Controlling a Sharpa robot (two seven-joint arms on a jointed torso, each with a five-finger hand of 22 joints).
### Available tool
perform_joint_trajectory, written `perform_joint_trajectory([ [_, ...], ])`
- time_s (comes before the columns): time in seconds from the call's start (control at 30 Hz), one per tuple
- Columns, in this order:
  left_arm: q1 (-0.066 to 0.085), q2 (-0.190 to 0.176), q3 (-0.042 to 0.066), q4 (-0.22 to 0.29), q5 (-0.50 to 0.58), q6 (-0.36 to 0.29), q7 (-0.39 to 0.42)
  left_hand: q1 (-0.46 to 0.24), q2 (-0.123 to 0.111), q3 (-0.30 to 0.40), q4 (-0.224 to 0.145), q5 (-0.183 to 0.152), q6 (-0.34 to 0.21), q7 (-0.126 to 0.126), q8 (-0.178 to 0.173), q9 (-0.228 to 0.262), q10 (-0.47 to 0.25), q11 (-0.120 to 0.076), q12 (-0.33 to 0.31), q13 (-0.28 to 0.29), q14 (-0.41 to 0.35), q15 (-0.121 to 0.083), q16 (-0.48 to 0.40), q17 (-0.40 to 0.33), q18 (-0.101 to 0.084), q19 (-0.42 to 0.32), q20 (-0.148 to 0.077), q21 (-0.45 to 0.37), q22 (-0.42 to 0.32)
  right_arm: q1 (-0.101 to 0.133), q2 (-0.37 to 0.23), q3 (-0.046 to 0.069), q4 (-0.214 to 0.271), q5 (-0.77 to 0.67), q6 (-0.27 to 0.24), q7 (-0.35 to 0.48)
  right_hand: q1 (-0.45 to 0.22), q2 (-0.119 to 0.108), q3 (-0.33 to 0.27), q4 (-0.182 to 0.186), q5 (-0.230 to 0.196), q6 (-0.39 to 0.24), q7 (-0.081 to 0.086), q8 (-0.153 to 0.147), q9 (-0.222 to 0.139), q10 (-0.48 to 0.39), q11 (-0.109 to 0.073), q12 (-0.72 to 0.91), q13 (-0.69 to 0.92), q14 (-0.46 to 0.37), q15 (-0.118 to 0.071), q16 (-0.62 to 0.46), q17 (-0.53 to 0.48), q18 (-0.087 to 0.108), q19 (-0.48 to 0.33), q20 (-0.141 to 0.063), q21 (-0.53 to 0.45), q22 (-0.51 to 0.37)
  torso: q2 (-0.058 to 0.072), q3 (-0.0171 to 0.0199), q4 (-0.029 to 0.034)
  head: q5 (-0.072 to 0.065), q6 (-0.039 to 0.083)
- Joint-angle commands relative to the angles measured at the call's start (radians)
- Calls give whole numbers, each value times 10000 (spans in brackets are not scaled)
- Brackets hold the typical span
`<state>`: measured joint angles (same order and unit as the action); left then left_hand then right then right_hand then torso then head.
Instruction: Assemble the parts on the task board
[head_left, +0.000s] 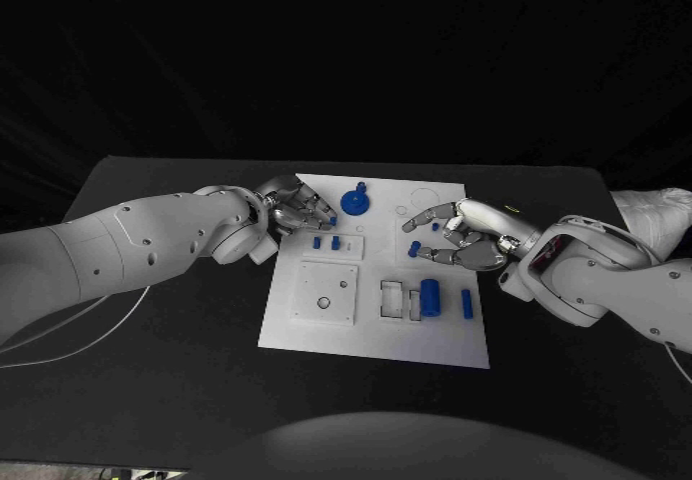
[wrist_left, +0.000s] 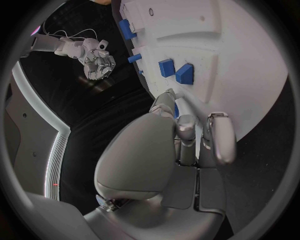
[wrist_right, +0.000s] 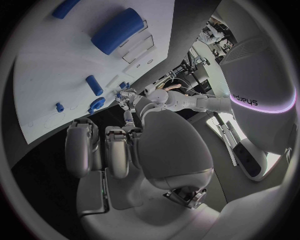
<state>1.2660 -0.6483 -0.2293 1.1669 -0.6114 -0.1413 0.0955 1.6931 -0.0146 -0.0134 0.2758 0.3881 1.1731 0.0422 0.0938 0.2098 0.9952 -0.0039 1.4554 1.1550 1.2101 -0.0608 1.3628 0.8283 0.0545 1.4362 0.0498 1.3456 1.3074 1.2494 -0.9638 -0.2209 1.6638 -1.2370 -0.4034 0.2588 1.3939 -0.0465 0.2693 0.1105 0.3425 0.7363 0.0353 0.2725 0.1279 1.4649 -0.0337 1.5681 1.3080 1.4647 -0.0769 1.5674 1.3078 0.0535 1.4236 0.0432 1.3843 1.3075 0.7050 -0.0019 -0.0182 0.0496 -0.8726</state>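
Observation:
The white task board (head_left: 433, 340) lies mid-table. My left hand (head_left: 299, 210) hovers over its far left corner, fingers curled, and seems to pinch a small blue part (head_left: 330, 221), which shows as a blue sliver (wrist_left: 177, 107) between the fingertips. Beside it on the board sits a round blue part (head_left: 356, 207). Two small blue blocks (head_left: 327, 242) stand just below that hand. My right hand (head_left: 459, 235) hangs over the board's right half with fingers apart and nothing in them. A blue peg (head_left: 414, 248) lies under its fingertips.
A raised white plate (head_left: 326, 292) and a slotted frame (head_left: 394, 298) sit on the board's near half. Next to the frame are a blue cylinder (head_left: 430, 295) and a blue bar (head_left: 467, 303). A white cable (head_left: 87, 330) trails on the table at left.

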Motion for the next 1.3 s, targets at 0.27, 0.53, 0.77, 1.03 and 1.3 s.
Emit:
perform_joint_trajectory([
  [0.27, -9, 179, 9, -189, 113, 152, -35, 131, 0, 102, 1, -55, -65, -15, -2, -7, -108, -5, -81, -69, -97, -18, -70, -37, 20, -87, 10, -60, 1895, -8, -7, -1, 22, 13, 172, -37, -5, 114, 26, 22, -59, 82, -15, -45, 19, 1058, -34, 27, 2628, 1061, -11, 34, 2630, -32, 19, -59, 29, 1970, 6, -10, -18, 14, 0],
  [0.53, -9, 140, 9, -249, 113, 239, -49, 165, -16, 125, -14, -53, -63, -12, -4, -12, -152, -4, -115, -111, -138, -16, -98, -91, 26, -107, 11, -84, 1887, -8, -28, -1, 37, 35, 203, -53, -7, 119, 27, 24, -65, 96, -11, -45, 23, 1058, -33, 27, 2628, 1061, -10, 34, 2630, -32, 18, -58, 27, 1969, 0, -1, 2, -10, 0],
  [0.77, -12, 78, 9, -232, 113, 359, 3, 162, -58, 125, -11, -35, -55, -11, -2, -15, -259, -1, -165, -194, -181, -11, -126, -140, 35, -136, 15, -123, 1874, -8, -16, -1, 30, 42, 216, -64, -9, 123, 27, 26, -73, 116, -6, -44, 29, 1058, -31, 27, 2628, 1061, -9, 34, 2630, -31, 16, -58, 24, 1968, -7, -4, 15, -4, 0],
  [1.03, -18, 71, 9, -234, 113, 397, -16, 166, -66, 128, -11, -34, -49, -13, 0, -16, -300, -1, -182, -226, -203, -10, -140, -171, 41, -155, 16, -150, 1866, -9, 14, -1, 15, 44, 225, -65, -13, 128, 27, 29, -83, 152, 6, -42, 38, 1058, -26, 27, 2628, 1061, -7, 34, 2630, -31, 17, -56, 24, 1968, -4, -10, 1, 9, 0],
  [1.3, -21, 81, 9, -237, 113, 317, -31, 166, -71, 131, -9, -35, -46, -12, 1, -17, -360, 0, -205, -272, -217, -8, -149, -186, 43, -161, 17, -157, 1863, -11, 23, -1, 12, 50, 216, -64, -15, 130, 26, 31, -89, 175, 14, -41, 44, 1058, -23, 27, 2628, 1061, -5, 34, 2630, -31, 15, -55, 22, 1967, 3, -3, -1, 7, 0],
])
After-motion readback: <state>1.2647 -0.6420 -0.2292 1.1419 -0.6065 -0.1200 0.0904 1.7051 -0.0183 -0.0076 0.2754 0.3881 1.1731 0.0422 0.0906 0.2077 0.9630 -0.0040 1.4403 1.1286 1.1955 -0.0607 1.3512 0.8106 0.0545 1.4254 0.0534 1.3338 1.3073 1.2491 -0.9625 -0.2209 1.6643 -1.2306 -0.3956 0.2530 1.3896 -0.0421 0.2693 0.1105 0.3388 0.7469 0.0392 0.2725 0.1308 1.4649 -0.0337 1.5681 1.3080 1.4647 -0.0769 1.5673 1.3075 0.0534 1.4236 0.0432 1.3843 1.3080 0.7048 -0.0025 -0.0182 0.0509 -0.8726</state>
